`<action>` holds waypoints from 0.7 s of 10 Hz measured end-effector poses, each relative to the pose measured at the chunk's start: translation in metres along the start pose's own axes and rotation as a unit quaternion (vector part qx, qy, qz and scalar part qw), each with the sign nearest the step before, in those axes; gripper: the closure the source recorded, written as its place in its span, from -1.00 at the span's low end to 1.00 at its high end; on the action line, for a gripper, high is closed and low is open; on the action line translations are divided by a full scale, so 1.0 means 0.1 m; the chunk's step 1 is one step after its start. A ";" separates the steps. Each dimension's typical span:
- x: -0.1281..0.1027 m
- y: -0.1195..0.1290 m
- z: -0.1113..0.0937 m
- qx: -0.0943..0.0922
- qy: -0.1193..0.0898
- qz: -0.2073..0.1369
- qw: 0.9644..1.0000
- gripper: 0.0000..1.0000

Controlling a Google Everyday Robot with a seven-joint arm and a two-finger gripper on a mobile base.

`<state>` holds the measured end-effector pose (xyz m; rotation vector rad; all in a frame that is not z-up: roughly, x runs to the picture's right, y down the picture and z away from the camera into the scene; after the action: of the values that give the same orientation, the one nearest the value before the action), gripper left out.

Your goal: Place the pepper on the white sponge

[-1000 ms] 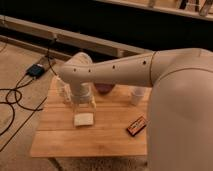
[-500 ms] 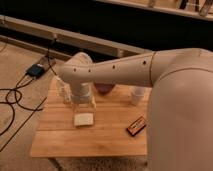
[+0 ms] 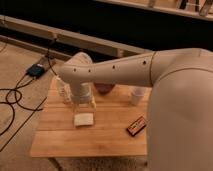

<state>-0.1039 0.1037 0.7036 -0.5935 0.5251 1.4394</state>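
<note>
The white sponge [image 3: 83, 119] lies flat on the wooden table [image 3: 55, 135], left of centre. My gripper [image 3: 84, 106] hangs from the big white arm [image 3: 120, 72], pointing down high above the table. Its fingers stand apart, and I see nothing between them. The pepper is hidden from this view; nothing rests on the sponge.
A dark red round thing [image 3: 103, 88] sits behind the gripper, with a white cup [image 3: 136, 95] to its right. An orange-and-black box [image 3: 136, 125] lies front right. A pale bottle [image 3: 63, 90] stands at the left. Cables and a black device [image 3: 36, 70] lie on the floor.
</note>
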 end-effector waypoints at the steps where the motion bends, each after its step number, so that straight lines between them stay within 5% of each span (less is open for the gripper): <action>1: -0.05 0.01 0.03 0.000 -0.001 -0.011 1.000 -0.30; 4: -0.40 0.19 0.18 -0.013 -0.019 -0.075 0.997 -0.30; 7: -0.79 0.28 0.43 -0.008 -0.032 -0.159 0.987 -0.30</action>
<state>-0.1381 0.0743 0.7862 -0.6127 0.3503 1.1555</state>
